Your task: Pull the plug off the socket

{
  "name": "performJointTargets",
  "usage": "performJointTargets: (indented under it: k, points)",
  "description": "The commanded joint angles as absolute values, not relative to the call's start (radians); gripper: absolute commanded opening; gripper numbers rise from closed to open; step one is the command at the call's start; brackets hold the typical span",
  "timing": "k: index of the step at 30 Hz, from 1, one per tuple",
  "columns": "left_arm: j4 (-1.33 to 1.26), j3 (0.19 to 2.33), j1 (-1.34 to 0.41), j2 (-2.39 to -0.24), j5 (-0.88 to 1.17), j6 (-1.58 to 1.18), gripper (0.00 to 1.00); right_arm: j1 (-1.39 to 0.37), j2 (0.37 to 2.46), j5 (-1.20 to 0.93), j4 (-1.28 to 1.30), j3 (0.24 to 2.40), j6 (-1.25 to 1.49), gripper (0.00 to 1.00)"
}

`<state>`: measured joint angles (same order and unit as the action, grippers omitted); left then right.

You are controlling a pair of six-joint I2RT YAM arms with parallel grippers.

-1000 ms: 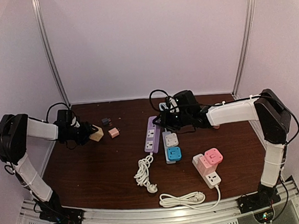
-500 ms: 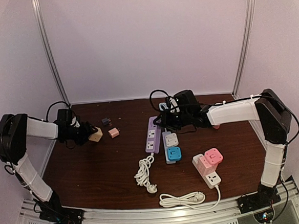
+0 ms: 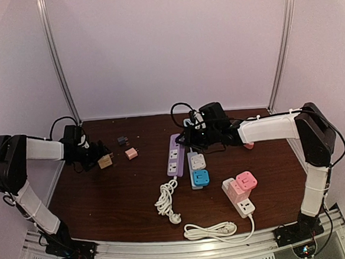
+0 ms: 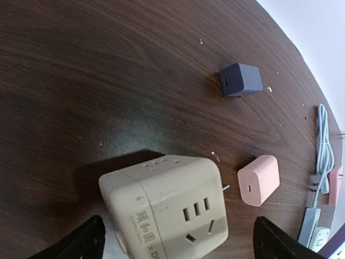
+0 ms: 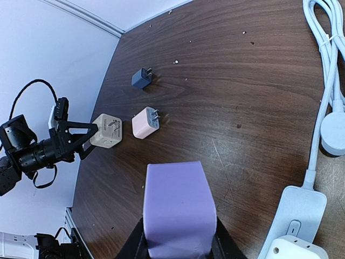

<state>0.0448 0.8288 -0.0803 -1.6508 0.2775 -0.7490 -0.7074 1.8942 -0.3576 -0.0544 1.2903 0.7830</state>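
Your left gripper (image 4: 178, 245) stood fully spread, its 2 fingers flanking the beige cube adapter (image 4: 167, 205) without pinching it. The cube rested on the table (image 3: 106, 199) near the left edge, toward the far-left corner. You needed a straight retreat there. Any sideways drift would likely have let a finger catch the cube and shove it into the pink adapter (image 4: 260, 179) near it. The dark blue adapter (image 4: 241, 79) lay farther toward the far edge.

Your right gripper (image 5: 180, 245) was pinched on the purple power strip (image 5: 175, 205), at what looked like its far end, around mid-table. That strip showed no plug in it. The white plug (image 3: 197, 161) and blue plug (image 3: 200, 177) sat in the pale strip (image 5: 294, 210) just beside its right side. Held by 1 end only, the purple strip could have pivoted or lifted under a pull and dragged its neighbour. The pale blue cable (image 5: 329, 48) toward the far edge looked ready to snag.
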Motion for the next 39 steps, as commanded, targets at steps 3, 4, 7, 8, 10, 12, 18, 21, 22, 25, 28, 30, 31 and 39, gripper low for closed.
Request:
performJointTargets:
  k: [3, 4, 7, 8, 10, 12, 18, 21, 22, 25, 28, 30, 31, 39]
  points:
    - [0.128, 0.839, -0.074, -1.571, 0.213, -0.69, 0.98, -0.711, 1.924, -0.351, -0.058, 1.363, 0.745, 0.0]
    - [0.138, 0.836, -0.074, -1.558, 0.21, -0.685, 0.98, -0.711, 1.933, -0.353, -0.054, 1.375, 0.738, 0.0]
    - [0.172, 0.828, -0.076, -1.507, 0.204, -0.673, 0.98, -0.708, 1.974, -0.368, -0.049, 1.425, 0.716, 0.0]
    - [0.185, 0.828, -0.079, -1.486, 0.2, -0.664, 0.98, -0.705, 1.995, -0.384, -0.049, 1.446, 0.709, 0.0]
    - [0.226, 0.826, -0.092, -1.444, 0.182, -0.646, 0.98, -0.697, 2.037, -0.406, -0.056, 1.482, 0.699, 0.0]
    - [0.258, 0.819, -0.109, -1.397, 0.177, -0.632, 0.98, -0.682, 2.081, -0.434, -0.072, 1.522, 0.695, 0.0]
    - [0.345, 0.811, -0.201, -1.249, 0.167, -0.617, 0.98, -0.63, 2.266, -0.525, -0.14, 1.691, 0.684, 0.0]
    - [0.382, 0.813, -0.272, -1.172, 0.156, -0.631, 0.98, -0.61, 2.361, -0.53, -0.137, 1.809, 0.661, 0.0]
    - [0.394, 0.813, -0.295, -1.15, 0.153, -0.636, 0.98, -0.604, 2.39, -0.53, -0.133, 1.861, 0.66, 0.0]
    - [0.427, 0.803, -0.353, -1.083, 0.142, -0.651, 0.98, -0.585, 2.468, -0.526, -0.139, 1.96, 0.666, 0.0]
    - [0.451, 0.781, -0.388, -1.021, 0.138, -0.671, 0.98, -0.575, 2.547, -0.525, -0.122, 2.07, 0.668, 0.04]
    - [0.462, 0.766, -0.397, -0.982, 0.136, -0.68, 0.98, -0.57, 2.596, -0.527, -0.105, 2.137, 0.669, 0.08]
    - [0.468, 0.761, -0.399, -0.965, 0.135, -0.681, 0.98, -0.569, 2.617, -0.521, -0.1, 2.163, 0.673, 0.11]
    - [0.486, 0.745, -0.4, -0.903, 0.15, -0.683, 0.98, -0.565, 2.666, -0.473, -0.029, 2.263, 0.684, 0.53]
